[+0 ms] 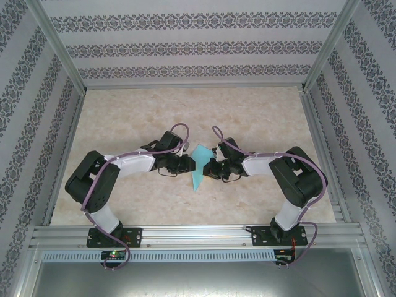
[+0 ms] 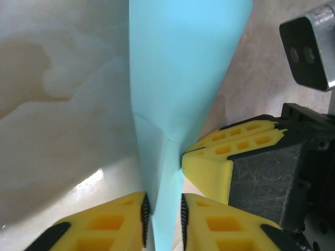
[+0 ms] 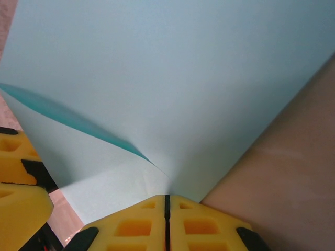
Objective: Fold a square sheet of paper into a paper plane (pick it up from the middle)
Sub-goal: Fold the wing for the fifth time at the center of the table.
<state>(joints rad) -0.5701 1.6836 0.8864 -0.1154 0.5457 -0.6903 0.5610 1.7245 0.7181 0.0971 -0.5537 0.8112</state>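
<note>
Top: paper plane [image 1: 199, 166] held mid-counter [image 1: 124, 111], left gripper [image 1: 187, 164] at its 9 o'clock, right gripper [image 1: 210, 168] at 3. Left wrist: left gripper [image 2: 163, 219] narrow, hugging the fold, likely to press the crease. Right wrist: right gripper [image 3: 166, 201] clamped on the paper edge, steadying it.

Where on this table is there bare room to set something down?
Bare: the far half of the table to the back wall, and the strip between the arm bases. Crowded: centre, where right gripper holds the paper plane and left gripper is still open around it.
</note>
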